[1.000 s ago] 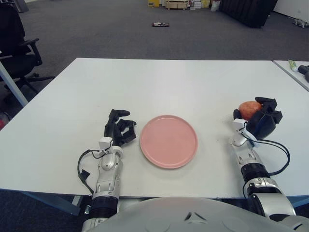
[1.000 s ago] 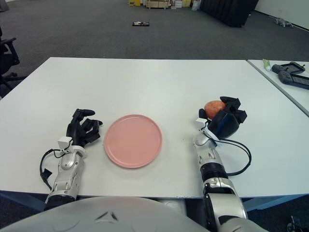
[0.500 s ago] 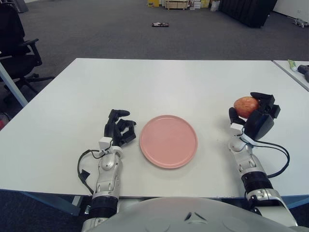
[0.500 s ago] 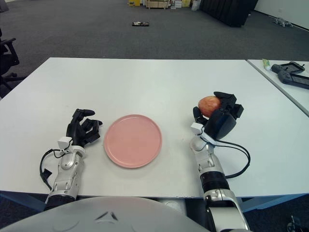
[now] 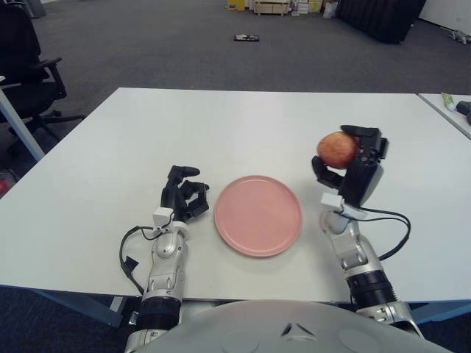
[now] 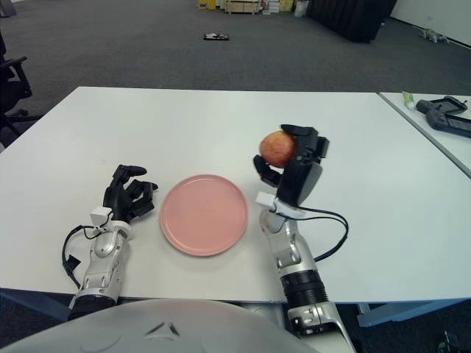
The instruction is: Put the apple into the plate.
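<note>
Two hands show for you in the left eye view: your right hand (image 5: 352, 158) is raised just right of the pink plate (image 5: 258, 215), fingers wrapped around the apple (image 5: 338, 148), clear of the white table (image 5: 235, 125). Your left hand (image 5: 182, 197) sits just left of the plate, fingers curled on nothing.

From the right eye view, you see the apple (image 6: 277, 148) held beyond the plate's (image 6: 204, 214) right rim.

Right hand (image 5: 352, 163) holds apple (image 5: 337, 148) aloft beside plate (image 5: 258, 215).
</note>
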You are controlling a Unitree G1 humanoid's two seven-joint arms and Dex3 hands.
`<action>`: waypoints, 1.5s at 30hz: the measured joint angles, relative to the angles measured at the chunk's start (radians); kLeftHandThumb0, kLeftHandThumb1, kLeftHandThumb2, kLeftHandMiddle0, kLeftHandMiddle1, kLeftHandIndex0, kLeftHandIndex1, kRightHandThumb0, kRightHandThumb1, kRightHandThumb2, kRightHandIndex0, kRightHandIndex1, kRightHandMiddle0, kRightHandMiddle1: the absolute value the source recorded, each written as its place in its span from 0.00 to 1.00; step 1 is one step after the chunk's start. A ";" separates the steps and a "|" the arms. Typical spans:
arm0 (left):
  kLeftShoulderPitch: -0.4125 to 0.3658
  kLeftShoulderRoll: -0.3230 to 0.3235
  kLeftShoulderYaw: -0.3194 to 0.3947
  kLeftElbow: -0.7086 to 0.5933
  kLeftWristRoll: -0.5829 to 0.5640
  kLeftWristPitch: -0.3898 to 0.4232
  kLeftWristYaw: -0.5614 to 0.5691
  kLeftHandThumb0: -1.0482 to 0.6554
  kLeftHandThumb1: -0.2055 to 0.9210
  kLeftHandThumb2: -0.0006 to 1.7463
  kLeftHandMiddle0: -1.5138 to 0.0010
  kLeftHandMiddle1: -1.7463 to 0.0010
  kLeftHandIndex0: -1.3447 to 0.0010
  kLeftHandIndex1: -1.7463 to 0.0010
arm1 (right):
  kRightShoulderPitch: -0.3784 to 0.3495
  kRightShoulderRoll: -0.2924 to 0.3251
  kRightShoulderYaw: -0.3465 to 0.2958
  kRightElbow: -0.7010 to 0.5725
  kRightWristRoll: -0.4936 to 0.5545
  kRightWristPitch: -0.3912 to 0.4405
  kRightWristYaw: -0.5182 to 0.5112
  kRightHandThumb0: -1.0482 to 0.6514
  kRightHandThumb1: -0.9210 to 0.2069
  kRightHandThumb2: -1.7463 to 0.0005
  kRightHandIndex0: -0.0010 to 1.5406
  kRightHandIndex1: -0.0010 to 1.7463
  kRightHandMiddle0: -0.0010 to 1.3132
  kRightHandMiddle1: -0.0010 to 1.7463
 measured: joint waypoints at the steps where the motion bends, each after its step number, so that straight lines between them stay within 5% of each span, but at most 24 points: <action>1: -0.001 0.000 0.000 0.002 0.001 0.000 0.000 0.61 0.51 0.67 0.55 0.17 0.69 0.00 | 0.009 0.001 0.016 -0.009 -0.010 -0.008 0.011 0.62 0.81 0.06 0.56 0.96 0.46 1.00; 10: -0.003 -0.002 0.001 0.015 0.005 -0.017 0.005 0.61 0.51 0.67 0.55 0.17 0.69 0.00 | 0.082 0.002 0.098 -0.030 -0.008 -0.069 0.163 0.62 0.82 0.05 0.57 0.96 0.47 1.00; 28: -0.006 -0.005 0.005 0.020 0.004 -0.019 0.009 0.61 0.56 0.63 0.57 0.18 0.71 0.00 | 0.020 0.003 0.175 0.196 0.019 -0.081 0.404 0.62 0.82 0.05 0.58 0.95 0.47 1.00; 34: -0.006 -0.004 0.005 0.020 0.004 -0.019 0.009 0.61 0.56 0.63 0.57 0.19 0.71 0.00 | -0.020 -0.010 0.196 0.244 0.003 -0.034 0.480 0.62 0.81 0.05 0.57 0.96 0.46 1.00; 45: -0.005 -0.006 0.005 0.018 0.001 -0.019 0.009 0.61 0.56 0.62 0.57 0.19 0.71 0.00 | -0.048 -0.060 0.241 0.143 -0.032 0.127 0.722 0.61 0.76 0.09 0.54 0.96 0.43 1.00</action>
